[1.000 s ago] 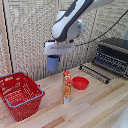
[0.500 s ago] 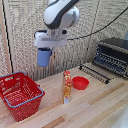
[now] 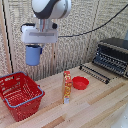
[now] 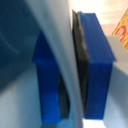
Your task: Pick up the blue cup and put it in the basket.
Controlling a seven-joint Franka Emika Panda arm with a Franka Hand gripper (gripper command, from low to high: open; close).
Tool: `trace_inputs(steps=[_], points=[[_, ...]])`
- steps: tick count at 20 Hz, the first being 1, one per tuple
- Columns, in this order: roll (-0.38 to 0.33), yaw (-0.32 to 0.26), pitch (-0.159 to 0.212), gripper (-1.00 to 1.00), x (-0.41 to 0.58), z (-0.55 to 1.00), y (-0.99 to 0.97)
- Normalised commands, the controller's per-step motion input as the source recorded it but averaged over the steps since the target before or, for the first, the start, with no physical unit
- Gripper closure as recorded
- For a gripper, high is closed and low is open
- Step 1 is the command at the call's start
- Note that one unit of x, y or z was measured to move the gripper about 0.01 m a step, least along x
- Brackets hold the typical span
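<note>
In the exterior view the blue cup point(image 3: 33, 54) hangs upright from my gripper point(image 3: 36, 46), high in the air. It sits above and slightly toward the exterior view's right of the red basket point(image 3: 20, 94), which stands on the wooden table at the exterior view's left. The white arm end point(image 3: 41, 34) is shut on the cup's rim. In the wrist view the cup's pale blue wall point(image 4: 57, 55) is pinched between the two blue finger pads point(image 4: 95, 70). One blue fingertip shows at the cup's right edge in the exterior view.
A tall yellow-red box point(image 3: 66, 86) stands mid-table. A red shallow bowl point(image 3: 80, 82) lies beside it. A toaster oven point(image 3: 113, 55) with its door open sits at the exterior view's right. A slatted wall is behind, and a black cable hangs across it.
My arm has carried the cup toward the exterior view's left and slightly higher, from above the yellow-red box toward the basket. The grip on the cup is unchanged.
</note>
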Motion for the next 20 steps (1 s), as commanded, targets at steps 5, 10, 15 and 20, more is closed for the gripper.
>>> trace_inputs(steps=[5,10,15,20], points=[[-0.043,0.040,0.103,1.00,0.290,-0.06,0.89],[-0.114,0.016,-0.025,1.00,0.231,-0.24,0.68],[-0.107,0.034,-0.126,1.00,0.040,-0.56,0.32],[-0.313,0.038,-0.037,1.00,0.000,-0.51,0.20]])
